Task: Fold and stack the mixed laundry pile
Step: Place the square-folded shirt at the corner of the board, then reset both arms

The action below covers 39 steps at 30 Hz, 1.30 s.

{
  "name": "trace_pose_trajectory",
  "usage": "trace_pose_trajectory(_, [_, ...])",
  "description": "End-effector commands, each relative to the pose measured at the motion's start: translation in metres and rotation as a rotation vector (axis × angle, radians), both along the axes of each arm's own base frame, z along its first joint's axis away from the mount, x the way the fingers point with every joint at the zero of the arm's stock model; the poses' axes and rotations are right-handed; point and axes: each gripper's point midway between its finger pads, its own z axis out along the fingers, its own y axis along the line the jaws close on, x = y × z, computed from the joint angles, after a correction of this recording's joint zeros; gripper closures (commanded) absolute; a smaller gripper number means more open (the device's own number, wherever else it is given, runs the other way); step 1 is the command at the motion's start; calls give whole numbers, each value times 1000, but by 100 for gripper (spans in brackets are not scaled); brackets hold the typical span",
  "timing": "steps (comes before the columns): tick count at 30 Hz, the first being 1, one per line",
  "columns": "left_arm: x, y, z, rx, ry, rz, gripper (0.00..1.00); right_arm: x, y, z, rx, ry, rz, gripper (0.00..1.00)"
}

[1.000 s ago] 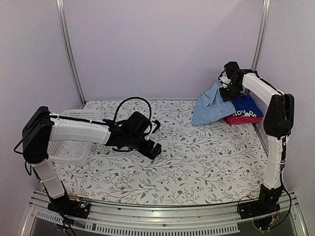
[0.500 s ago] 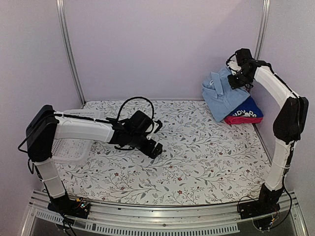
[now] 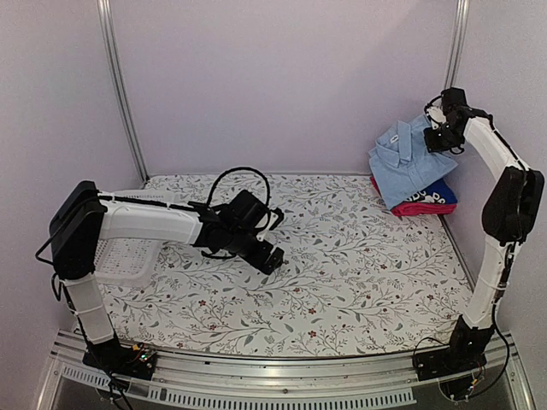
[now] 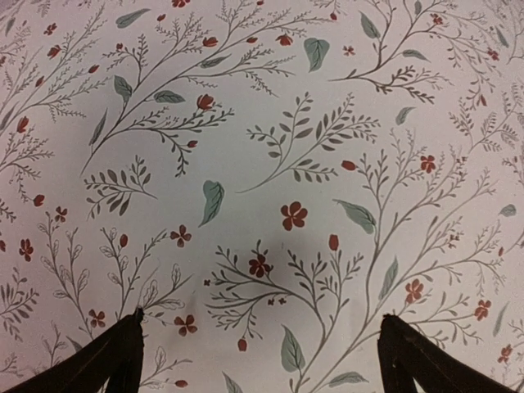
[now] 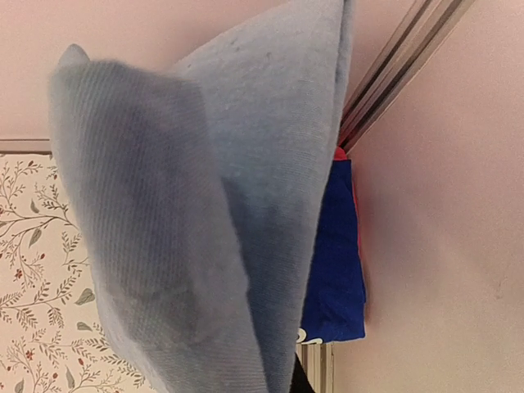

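Top: clamps the light shirt (image 3: 408,161) in the right gripper (image 3: 444,137), high over the blue shirt (image 3: 434,193), far right — left wrist: hovers, left gripper (image 4: 260,321) jaws apart, over the cover (image 4: 286,123) — right wrist: hangs folded, best lowered onto the stack below it.

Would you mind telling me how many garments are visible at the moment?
3. A light-blue collared shirt is held up by the right gripper at the far right corner; a royal-blue shirt lies below it, on a red-pink garment. Others may be hidden.
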Motion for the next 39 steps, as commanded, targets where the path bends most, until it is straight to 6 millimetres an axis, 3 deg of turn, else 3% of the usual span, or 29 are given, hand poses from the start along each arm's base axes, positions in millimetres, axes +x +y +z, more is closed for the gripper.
trace_pose_trajectory(1, [10,3,5,12,-10,6,0,29,-36,-20,48,-24,-70,100])
trace_pose_trajectory(5, [12,8,6,23,-5,22,0,44,-57,-66,82,32,-82,100])
trace_pose_trajectory(9, [13,11,12,-3,8,44,0,56,-89,-88,74,46,-137,99])
trace_pose_trajectory(14, [15,15,19,-11,6,64,0,60,-133,-100,53,36,-219,97])
trace_pose_trajectory(18, [17,17,18,-2,15,72,0,58,-158,-113,55,46,-279,74])
trace_pose_trajectory(21, [20,18,20,-16,23,78,0,58,-167,-111,86,28,-304,46])
trace_pose_trajectory(22, [21,17,23,-29,22,79,0,57,-167,-111,93,27,-308,41])
trace_pose_trajectory(27, [45,26,59,-142,-53,196,0,56,-137,-106,228,25,-213,28])
trace_pose_trajectory(34, [87,54,97,-357,-35,360,0,51,-82,-106,468,43,-104,23])
trace_pose_trajectory(37, [96,61,110,-417,-48,382,0,54,-57,-91,481,17,-84,22])
trace_pose_trajectory(39, [101,67,112,-424,-50,401,0,59,-39,-70,441,-29,-68,19])
